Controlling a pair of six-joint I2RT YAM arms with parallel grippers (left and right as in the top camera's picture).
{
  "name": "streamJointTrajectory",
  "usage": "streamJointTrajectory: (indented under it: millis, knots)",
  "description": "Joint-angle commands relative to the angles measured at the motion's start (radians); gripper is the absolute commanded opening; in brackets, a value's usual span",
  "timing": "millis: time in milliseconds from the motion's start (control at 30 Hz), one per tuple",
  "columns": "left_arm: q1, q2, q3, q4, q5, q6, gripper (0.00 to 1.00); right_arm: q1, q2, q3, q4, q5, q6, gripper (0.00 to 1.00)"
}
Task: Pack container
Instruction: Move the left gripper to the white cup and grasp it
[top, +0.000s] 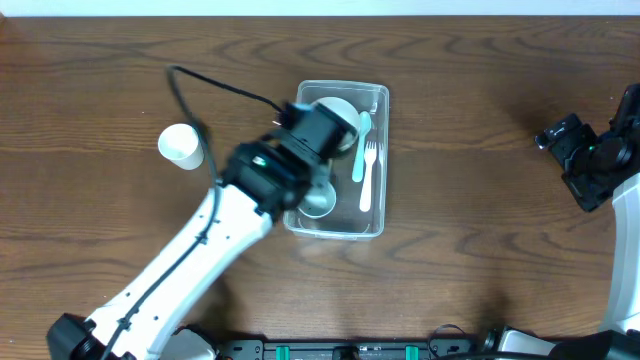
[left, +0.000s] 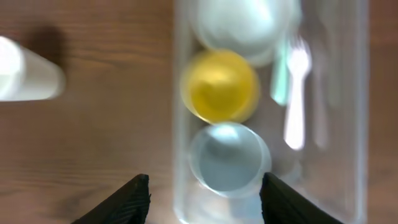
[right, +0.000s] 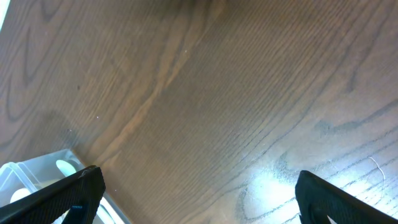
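The clear container stands at the table's middle. In the left wrist view the container holds a white bowl, a yellow cup, a pale blue cup, a white fork and a teal spoon. My left gripper is open and empty, above the container's left wall by the pale blue cup. A white cup lies on the table left of the container. My right gripper is open and empty over bare wood at the far right.
My left arm runs from the front left edge up over the container and hides its left half from overhead. A corner of the container shows at the lower left of the right wrist view. The table is dark wood.
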Motion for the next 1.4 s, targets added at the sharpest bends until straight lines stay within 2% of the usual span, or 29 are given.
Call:
streamJointTrajectory:
  millis: [0, 200, 367, 600, 933, 1133, 1367]
  knots:
    - [0.125, -0.002, 0.018, 0.030, -0.073, 0.028, 0.63, -0.008, 0.004, 0.006, 0.000, 0.000, -0.005, 0.99]
    - [0.344, 0.034, 0.018, 0.124, -0.072, 0.071, 0.65, -0.008, 0.004, 0.006, 0.000, 0.000, -0.005, 0.99]
    - [0.470, 0.109, 0.018, 0.190, -0.050, 0.143, 0.65, -0.008, 0.004, 0.006, 0.000, 0.000, -0.005, 0.99]
    - [0.550, 0.259, 0.018, 0.227, -0.042, 0.181, 0.66, -0.008, 0.004, 0.006, 0.000, 0.000, -0.005, 0.99]
    - [0.574, 0.404, 0.014, 0.215, -0.026, 0.177, 0.64, -0.008, 0.004, 0.006, 0.000, 0.000, -0.005, 0.99]
    - [0.574, 0.447, 0.000, 0.203, 0.053, 0.177, 0.45, -0.008, 0.004, 0.006, 0.000, 0.000, -0.005, 0.99]
    - [0.574, 0.464, -0.004, 0.163, 0.068, 0.177, 0.08, -0.008, 0.004, 0.006, 0.000, 0.000, -0.005, 0.99]
